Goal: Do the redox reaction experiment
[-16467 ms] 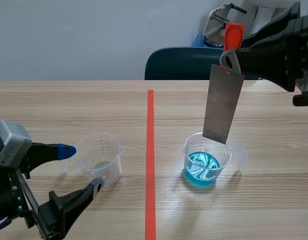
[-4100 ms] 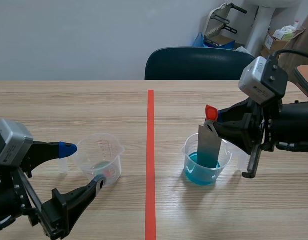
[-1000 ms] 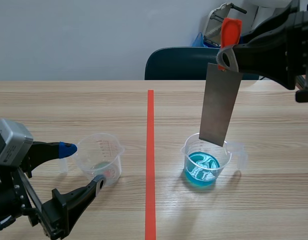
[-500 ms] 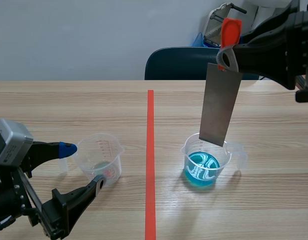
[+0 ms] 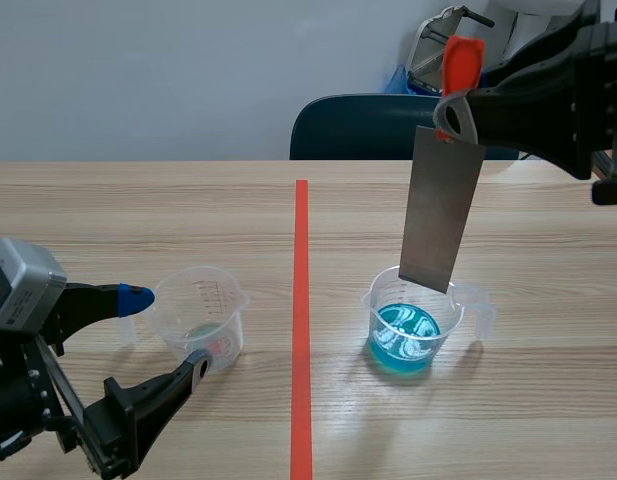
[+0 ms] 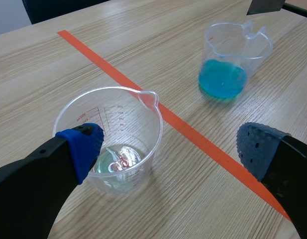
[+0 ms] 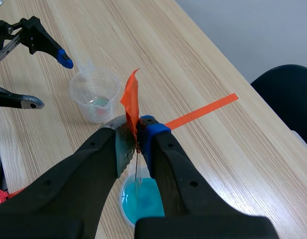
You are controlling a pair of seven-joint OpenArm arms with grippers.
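Observation:
A clear beaker of blue liquid stands right of the red tape line. Above it hangs a grey metal sheet with an orange tag; its lower edge is level with the beaker's rim, clear of the liquid. My right gripper is shut on the sheet's top. A second clear beaker, with a little clear liquid and reddish bits at its bottom, stands left of the line. My left gripper is open beside that beaker, one pad at its wall.
A dark blue chair stands behind the far table edge. Boxes and a metal frame lie behind it at the back right. The red tape line runs down the middle of the wooden table.
No motion over the last second. Some four seconds ago the sheet stood dipped in the blue liquid; my right arm has lifted it out above the beaker.

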